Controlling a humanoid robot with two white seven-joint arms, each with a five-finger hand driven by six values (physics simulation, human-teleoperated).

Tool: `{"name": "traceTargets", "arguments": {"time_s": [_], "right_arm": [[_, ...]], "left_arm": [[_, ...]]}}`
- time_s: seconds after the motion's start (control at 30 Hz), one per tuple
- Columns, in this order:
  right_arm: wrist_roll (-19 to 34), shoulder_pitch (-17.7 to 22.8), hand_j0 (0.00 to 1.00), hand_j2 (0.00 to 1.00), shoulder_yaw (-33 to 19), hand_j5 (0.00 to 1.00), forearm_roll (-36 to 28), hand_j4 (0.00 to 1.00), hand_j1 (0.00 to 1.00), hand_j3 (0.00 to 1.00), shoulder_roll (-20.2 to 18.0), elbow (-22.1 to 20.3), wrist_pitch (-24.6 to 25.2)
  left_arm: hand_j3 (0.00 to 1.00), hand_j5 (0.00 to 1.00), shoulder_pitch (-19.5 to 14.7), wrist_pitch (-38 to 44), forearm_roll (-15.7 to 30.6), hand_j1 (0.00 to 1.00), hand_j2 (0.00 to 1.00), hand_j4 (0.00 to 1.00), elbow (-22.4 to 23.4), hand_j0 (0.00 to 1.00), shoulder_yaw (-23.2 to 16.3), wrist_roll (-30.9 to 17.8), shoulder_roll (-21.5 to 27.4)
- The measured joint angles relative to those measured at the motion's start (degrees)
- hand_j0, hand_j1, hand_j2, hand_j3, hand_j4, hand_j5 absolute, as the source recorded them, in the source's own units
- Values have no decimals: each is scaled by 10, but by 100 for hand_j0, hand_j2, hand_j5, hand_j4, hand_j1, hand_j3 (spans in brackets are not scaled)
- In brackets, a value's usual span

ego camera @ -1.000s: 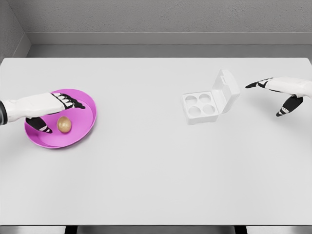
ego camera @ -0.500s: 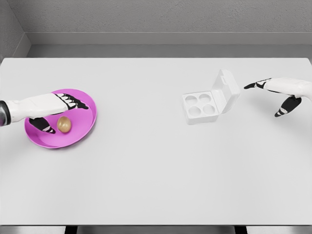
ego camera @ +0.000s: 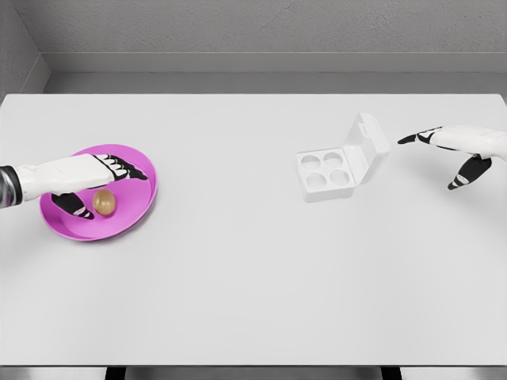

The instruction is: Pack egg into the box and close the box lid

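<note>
On my left hand the black-tipped fingers are spread and reach out over the top of the egg, the thumb sits low on the egg's left side, just beside it; I can't tell if any of them actually touch the shell, and nothing is gripped. The egg is brown, lying in the magenta plate, near the plate's middle, on the left part of the white table. The left forearm comes in from the left edge, roughly level. On my right hand the fingers are extended and loose, pointing left toward the box, the thumb hangs down; it holds nothing and is clear of the box, near its right side, above the table. The box is white, four round wells, all four empty. Its lid is open, standing up tilted at the box's back-right edge, between the tray and the right hand. Plate with egg and box are well apart, on opposite sides of the table. Grey wall behind the far table edge.
</note>
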Motion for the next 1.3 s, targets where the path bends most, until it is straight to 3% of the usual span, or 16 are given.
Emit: {"name": "traceTargets", "arguments": {"time_s": [0.53,0.67,1.1,1.3], "right_arm": [[0,0,100,100,5,100,0,100,100,100,-3,-1,0],[0,0,100,100,5,100,0,100,100,100,-3,-2,0],[0,0,100,100,5,100,0,100,100,100,-3,-3,0],[0,0,100,100,6,100,0,100,100,100,-3,-4,-1]], "left_arm": [[100,100,2,0,1,100,100,100,0,100,0,-1,0],[84,84,2,0,1,84,84,84,-1,84,0,-1,0],[83,83,2,0,-3,83,83,83,-1,83,0,-5,1],[72,72,10,0,-3,72,72,72,0,72,0,-5,1]]}}
